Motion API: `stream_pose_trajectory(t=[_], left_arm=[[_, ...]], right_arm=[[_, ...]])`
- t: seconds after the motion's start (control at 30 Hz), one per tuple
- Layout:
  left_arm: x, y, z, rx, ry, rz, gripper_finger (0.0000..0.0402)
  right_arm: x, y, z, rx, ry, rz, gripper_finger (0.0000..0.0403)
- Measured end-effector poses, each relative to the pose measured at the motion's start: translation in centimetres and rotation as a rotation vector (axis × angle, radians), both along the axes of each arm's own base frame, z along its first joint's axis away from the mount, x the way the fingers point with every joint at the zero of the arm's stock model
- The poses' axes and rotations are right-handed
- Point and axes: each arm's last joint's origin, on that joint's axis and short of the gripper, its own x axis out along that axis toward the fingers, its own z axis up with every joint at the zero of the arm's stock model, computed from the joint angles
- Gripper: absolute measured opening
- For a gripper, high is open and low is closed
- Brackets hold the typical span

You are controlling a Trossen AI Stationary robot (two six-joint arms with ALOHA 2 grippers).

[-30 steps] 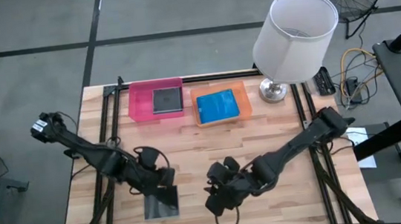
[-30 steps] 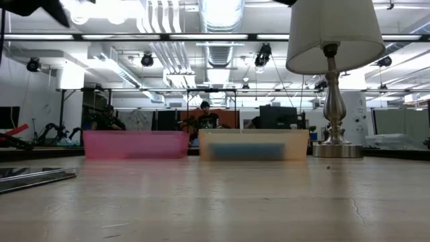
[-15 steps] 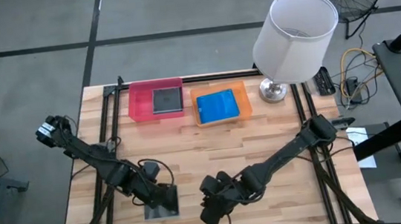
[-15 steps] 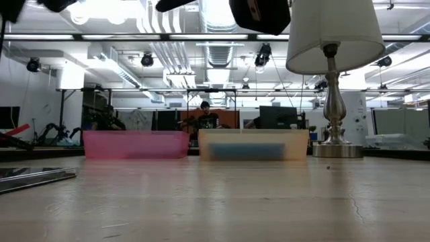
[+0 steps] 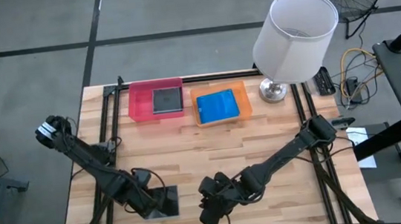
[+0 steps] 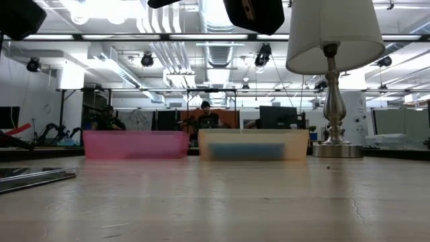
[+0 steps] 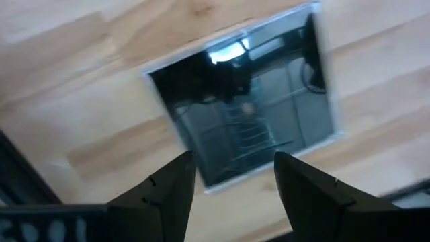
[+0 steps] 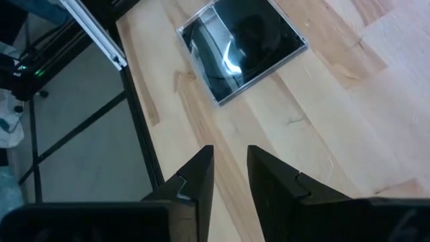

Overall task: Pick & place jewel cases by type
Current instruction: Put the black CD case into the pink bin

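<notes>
Now L gripper [image 7: 232,178] over dark case [image 7: 245,124], jaws apart

Far edge of table [image 5: 263,143]: two trays stood side by side, left tray [image 5: 141,111] holding a square case [image 5: 167,100], right tray [image 5: 241,108] holding a rectangular case [image 5: 218,106].
Lamp [image 5: 292,28]: right of the trays.
Near edge: loose case [image 5: 167,201] lay flat under my left gripper [image 5: 150,204]; my right gripper [image 5: 210,214] hung just right of it (apart).
</notes>
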Motion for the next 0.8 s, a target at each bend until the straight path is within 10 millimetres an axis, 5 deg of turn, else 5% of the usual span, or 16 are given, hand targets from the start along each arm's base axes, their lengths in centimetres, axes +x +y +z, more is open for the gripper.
stream_pose_trajectory(t=[0.33,0.8], left_arm=[[-1.9,-0.5,-3.3,0.005,0.043,-0.027,0.0186],[-3.6,-1.4,-7.3,-0.080,-0.101,0.264,0.0186]], right_arm=[[0.0,0.0,-0.1,-0.003,0.002,0.001,0.0072],[0.0,0.0,-0.1,0.007,0.009,0.011,0.0069]])
